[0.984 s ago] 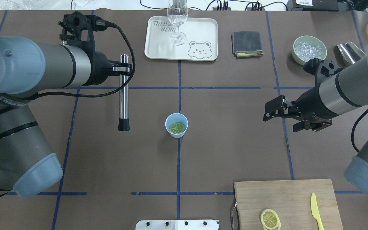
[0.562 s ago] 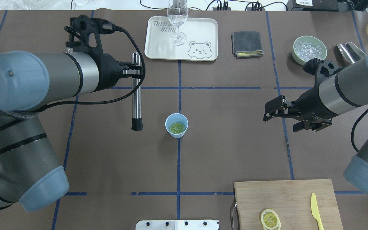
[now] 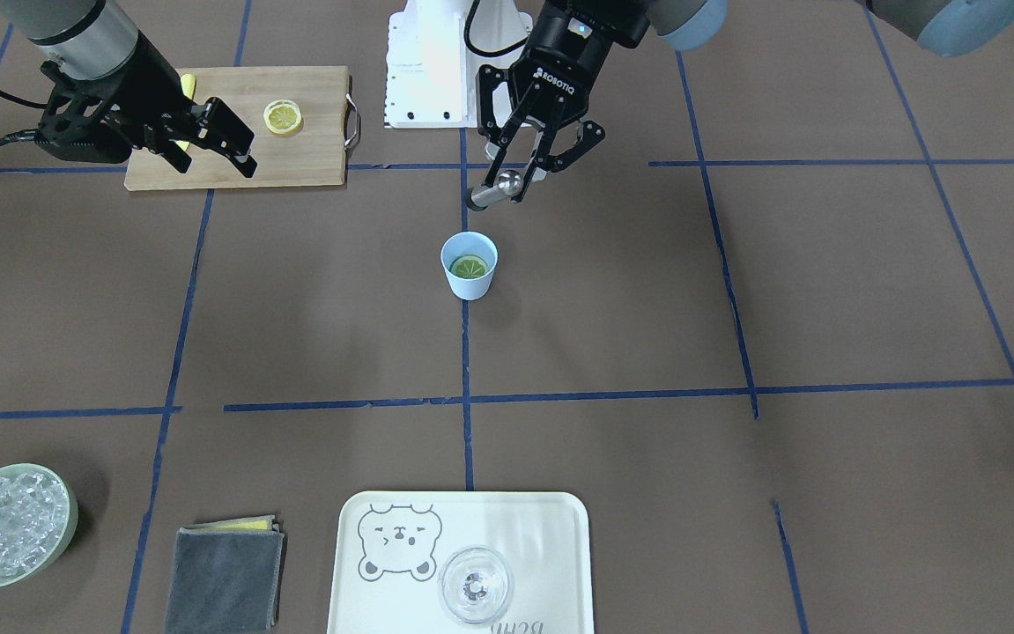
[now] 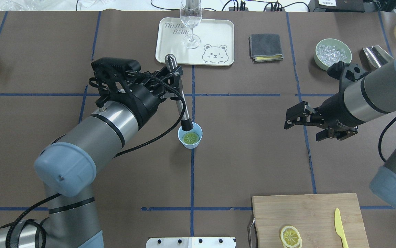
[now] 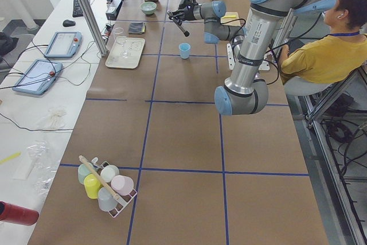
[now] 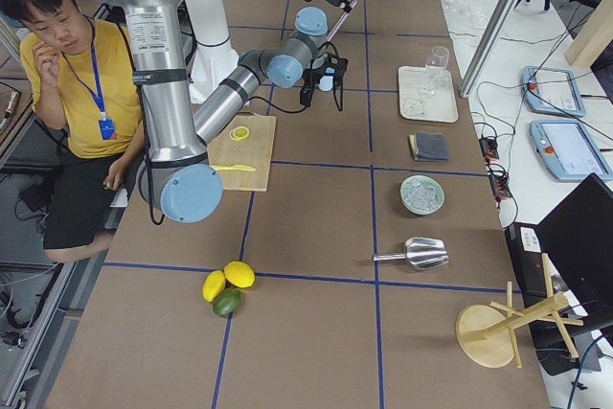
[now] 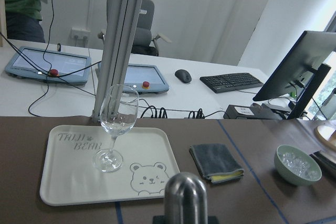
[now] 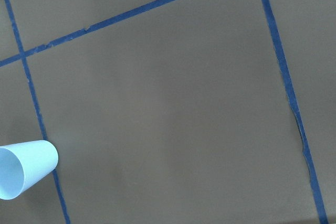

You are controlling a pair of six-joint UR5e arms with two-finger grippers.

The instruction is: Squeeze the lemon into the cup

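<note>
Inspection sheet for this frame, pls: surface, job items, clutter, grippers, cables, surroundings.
Surface: brown cover with blue tape grid.
Job's things: lemon lies cut face up inside the upright cup.
Clutter: tray with glass, cloth, ice bowl, scoop, board with slice and knife.
Grippers: left gripper shut on muddler, its tip raised over the cup; right gripper open, empty.
Cables: black cable loops off the left wrist; more cables at the far edge.
Surroundings: operator seated behind the robot; tablets on the side bench.

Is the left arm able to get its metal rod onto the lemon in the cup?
Probably yes: the rod hangs tip-down close by the open cup, and nothing covers the lemon.
</note>
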